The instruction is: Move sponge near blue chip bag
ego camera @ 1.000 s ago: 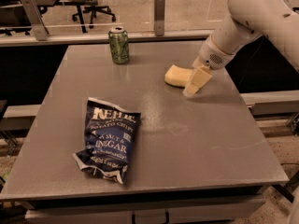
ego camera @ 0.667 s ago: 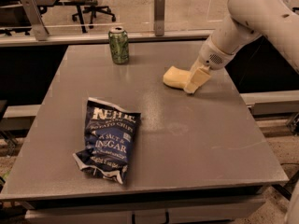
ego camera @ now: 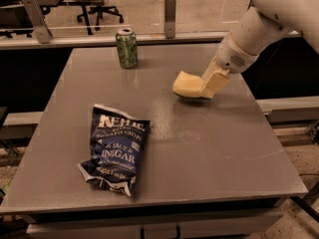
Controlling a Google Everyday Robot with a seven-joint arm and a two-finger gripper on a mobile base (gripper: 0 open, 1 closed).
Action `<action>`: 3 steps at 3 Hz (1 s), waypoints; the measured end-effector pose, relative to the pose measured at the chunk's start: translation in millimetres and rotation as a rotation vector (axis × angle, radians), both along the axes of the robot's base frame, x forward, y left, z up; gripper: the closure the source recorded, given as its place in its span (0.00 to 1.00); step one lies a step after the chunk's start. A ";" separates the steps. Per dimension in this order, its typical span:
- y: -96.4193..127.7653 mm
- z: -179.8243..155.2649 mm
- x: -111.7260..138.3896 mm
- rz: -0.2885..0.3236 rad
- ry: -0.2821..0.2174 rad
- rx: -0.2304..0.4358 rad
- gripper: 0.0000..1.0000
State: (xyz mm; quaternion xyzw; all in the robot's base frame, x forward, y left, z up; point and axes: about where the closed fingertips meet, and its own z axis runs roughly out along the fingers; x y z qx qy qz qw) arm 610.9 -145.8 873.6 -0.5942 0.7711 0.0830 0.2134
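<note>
The pale yellow sponge (ego camera: 186,84) is at the right rear of the grey table (ego camera: 209,153), tilted, with a shadow under it. My gripper (ego camera: 211,86) reaches down from the upper right on the white arm and is closed on the sponge's right end. The blue chip bag (ego camera: 115,149) lies flat at the front left of the table, well apart from the sponge. Its white lettering faces up.
A green drink can (ego camera: 126,48) stands upright at the rear left of the table. A railing with posts (ego camera: 170,15) runs behind the table, with office chairs beyond it. The table's right edge lies close under the arm.
The gripper has edged slightly up, and the sponge has barely shifted. The chip bag and the can have not moved.
</note>
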 end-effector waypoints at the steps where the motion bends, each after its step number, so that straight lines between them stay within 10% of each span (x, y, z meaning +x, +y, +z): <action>1: 12.9 19.2 -30.5 0.060 0.009 0.033 1.00; 3: 70.6 20.7 -109.3 0.264 0.090 0.111 0.98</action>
